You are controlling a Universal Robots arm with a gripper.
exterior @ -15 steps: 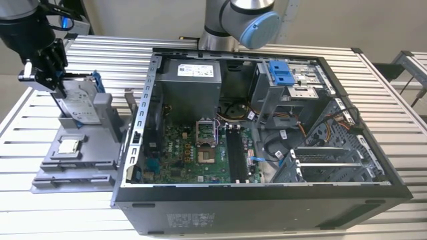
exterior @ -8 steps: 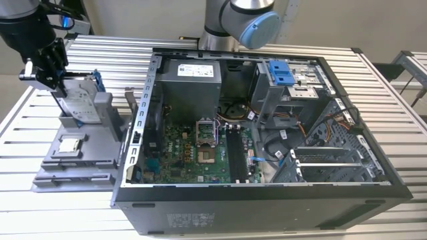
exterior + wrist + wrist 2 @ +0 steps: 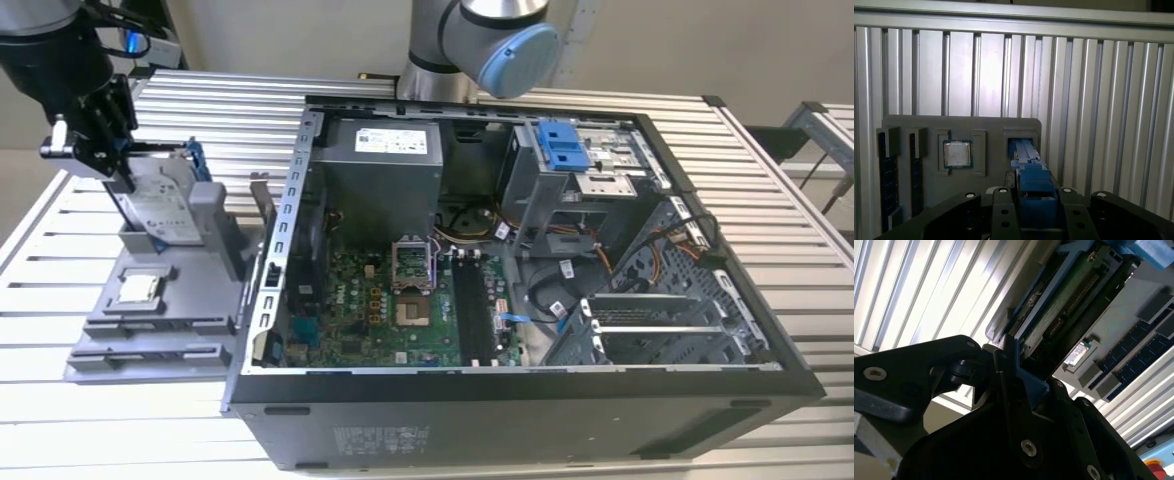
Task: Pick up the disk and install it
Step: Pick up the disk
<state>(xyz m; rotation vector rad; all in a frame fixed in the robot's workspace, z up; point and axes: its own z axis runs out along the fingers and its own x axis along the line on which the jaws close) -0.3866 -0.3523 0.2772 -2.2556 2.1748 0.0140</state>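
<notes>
Over the slatted table point(image 3: 761, 160), the tool point(image 3: 123, 183) clamps the tilted disk point(image 3: 170, 208) at its grey holder point(image 3: 180, 305)

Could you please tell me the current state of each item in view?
Flat silver-grey disk in blue carrier rail: standing in a slot of the grey holder, gripped.
Black gripper: shut on the disk's rail.
Small square silver chip: seated in holder recess.
Black computer case: open, side panel off.

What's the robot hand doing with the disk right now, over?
Gripper shut on the disk. Disk upright at the grey holder, outside the computer case. Nothing blocking seen.
</notes>
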